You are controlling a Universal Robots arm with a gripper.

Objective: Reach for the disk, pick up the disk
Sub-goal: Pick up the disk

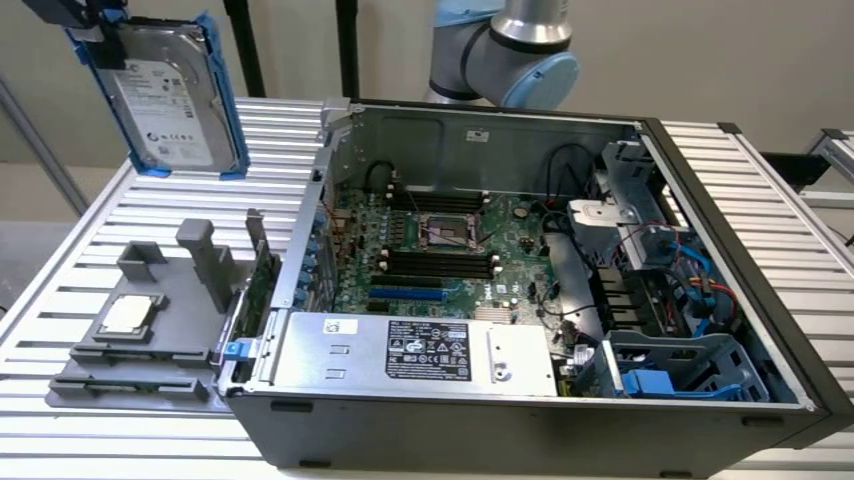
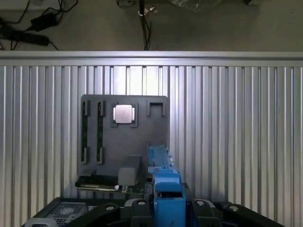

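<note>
Silver-grey disk (image 1: 171, 95), blue-framed; ribbed silver table (image 1: 147, 205).

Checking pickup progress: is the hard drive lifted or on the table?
Lifted. The silver-grey hard drive in blue plastic rails hangs above the ribbed metal table, held by the hand.

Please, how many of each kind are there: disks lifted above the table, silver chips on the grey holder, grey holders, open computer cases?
disk: 1
silver chip: 1
grey holder: 1
computer case: 1
Total: 4
</note>
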